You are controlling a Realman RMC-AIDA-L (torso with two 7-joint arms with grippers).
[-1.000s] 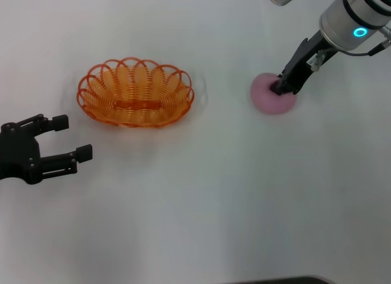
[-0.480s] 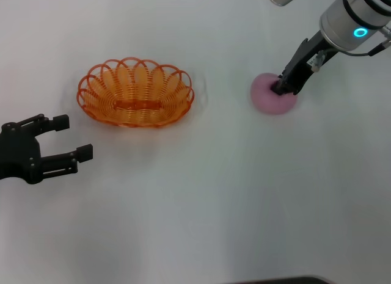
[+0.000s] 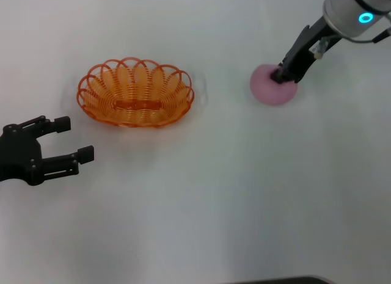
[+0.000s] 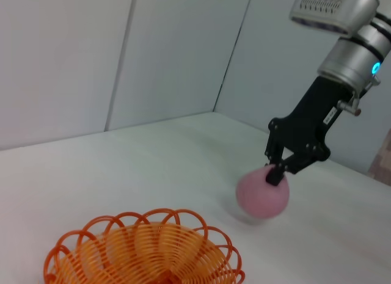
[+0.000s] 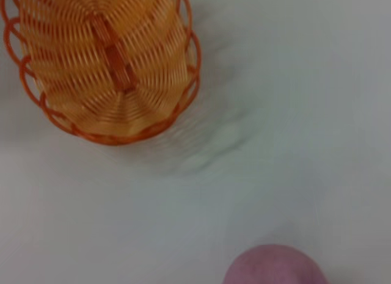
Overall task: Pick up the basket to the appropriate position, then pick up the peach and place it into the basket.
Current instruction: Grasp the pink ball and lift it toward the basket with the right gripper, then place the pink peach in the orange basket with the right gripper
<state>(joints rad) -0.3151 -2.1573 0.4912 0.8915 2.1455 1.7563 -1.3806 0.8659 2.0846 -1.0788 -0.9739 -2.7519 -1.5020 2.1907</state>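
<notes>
The orange openwork basket [image 3: 135, 92] rests upright on the white table, left of centre; it also shows in the left wrist view [image 4: 143, 250] and the right wrist view [image 5: 104, 58]. At the right, the pale pink peach [image 3: 267, 88] is held from above by my right gripper [image 3: 284, 76], whose fingers are shut on it. In the left wrist view the peach [image 4: 259, 195] hangs just above the table under that gripper [image 4: 276, 174]. The right wrist view shows only the top of the peach [image 5: 275, 267]. My left gripper [image 3: 74, 138] hovers open near the table's left edge, below and left of the basket.
The white table [image 3: 214, 192] is bare in front and between basket and peach. Grey wall panels [image 4: 122, 52] rise behind the table in the left wrist view.
My right gripper has risen slightly with the peach in it, lifting it off the table. The basket and the left arm have not moved.
</notes>
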